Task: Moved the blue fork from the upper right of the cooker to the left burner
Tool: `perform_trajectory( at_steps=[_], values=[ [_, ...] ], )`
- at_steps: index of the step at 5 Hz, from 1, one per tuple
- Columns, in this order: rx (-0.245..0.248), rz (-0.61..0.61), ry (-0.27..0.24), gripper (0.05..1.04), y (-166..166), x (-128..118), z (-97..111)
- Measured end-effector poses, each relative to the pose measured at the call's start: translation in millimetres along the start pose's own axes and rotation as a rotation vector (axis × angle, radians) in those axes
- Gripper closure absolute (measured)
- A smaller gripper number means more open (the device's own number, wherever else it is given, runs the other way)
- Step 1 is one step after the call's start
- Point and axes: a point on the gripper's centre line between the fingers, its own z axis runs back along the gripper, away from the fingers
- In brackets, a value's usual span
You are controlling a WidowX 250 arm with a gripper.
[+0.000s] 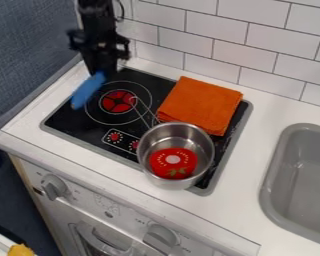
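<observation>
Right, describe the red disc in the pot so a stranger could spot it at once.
Find the flat black cooktop set into the white counter. Near its front right corner stands a round silver metal pot. Inside lies the round red disc, set apart from the red round burner by its whitish centre and green leaf marks.

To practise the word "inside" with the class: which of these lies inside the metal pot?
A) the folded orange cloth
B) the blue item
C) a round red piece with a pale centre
C: the round red piece lies within the wall of the metal pot, while the folded orange cloth lies outside it.
</observation>
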Motion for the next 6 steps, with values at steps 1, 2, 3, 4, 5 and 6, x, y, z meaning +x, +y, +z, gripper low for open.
perform_trajectory(
  at_steps=[1,2,3,4,5,6],
  values=[
    [-0.001,-0.017,0.066,0.784,-1,5,-24],
    [0.005,-0.036,0.081,0.743,-6,9,-26],
    [0.016,-0.053,0.08,0.439,-11,6,-30],
    [0.03,-0.061,0.0,0.153,-16,1,2],
    [0.052,-0.066,-0.077,0.073,-16,-3,38],
    [0.04,-0.086,-0.084,0.077,-19,-7,45]
  ],
)
